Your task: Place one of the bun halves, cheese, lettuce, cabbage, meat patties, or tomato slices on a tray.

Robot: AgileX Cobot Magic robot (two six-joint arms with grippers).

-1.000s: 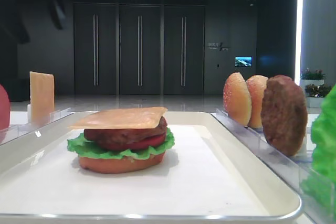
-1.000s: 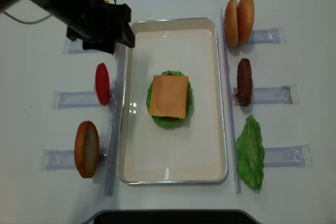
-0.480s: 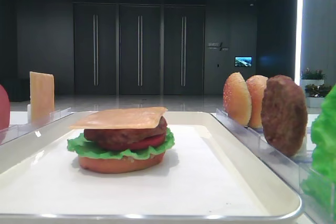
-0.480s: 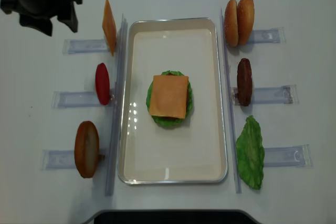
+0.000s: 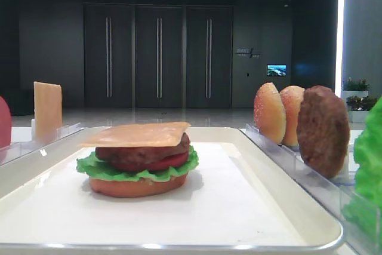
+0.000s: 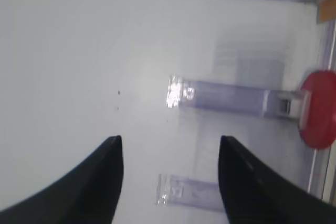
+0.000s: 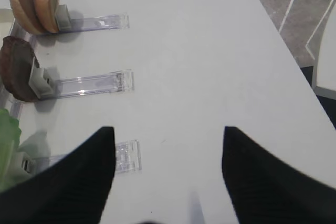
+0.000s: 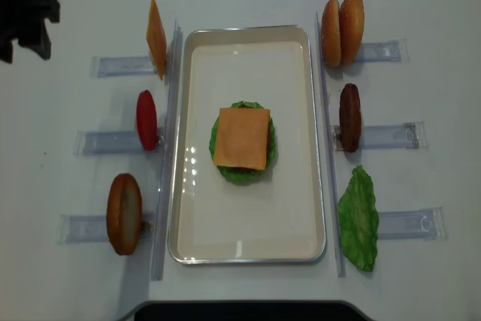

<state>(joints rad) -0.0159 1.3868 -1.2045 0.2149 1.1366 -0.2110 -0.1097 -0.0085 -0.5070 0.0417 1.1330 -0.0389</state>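
Note:
The cream tray [image 8: 301, 50] holds one stack: a bottom bun, lettuce [image 8: 242, 173], tomato and a patty, with a square cheese slice [image 8: 241, 137] on top [image 5: 138, 134]. Another cheese slice [image 8: 155, 37] stands in the left rack, above a tomato slice [image 8: 146, 119] and a bun half [image 8: 124, 213]. Right of the tray stand two bun halves [image 8: 342, 30], a meat patty [image 8: 349, 116] and a lettuce leaf [image 8: 358, 218]. My left arm [image 8: 26, 13] is at the far upper-left edge. Its gripper [image 6: 170, 139] is open and empty over bare table. My right gripper [image 7: 168, 129] is open and empty, right of the racks.
Clear plastic racks [image 8: 120, 65] run out from both long sides of the tray. In the left wrist view the tomato slice [image 6: 317, 108] sits at the end of its rack [image 6: 226, 97]. The table's right edge [image 7: 294, 61] drops to the floor.
My left arm has drawn back from over the upright cheese slice to the far upper-left edge of the overhead view, uncovering that slice. Nothing on the tray moved.

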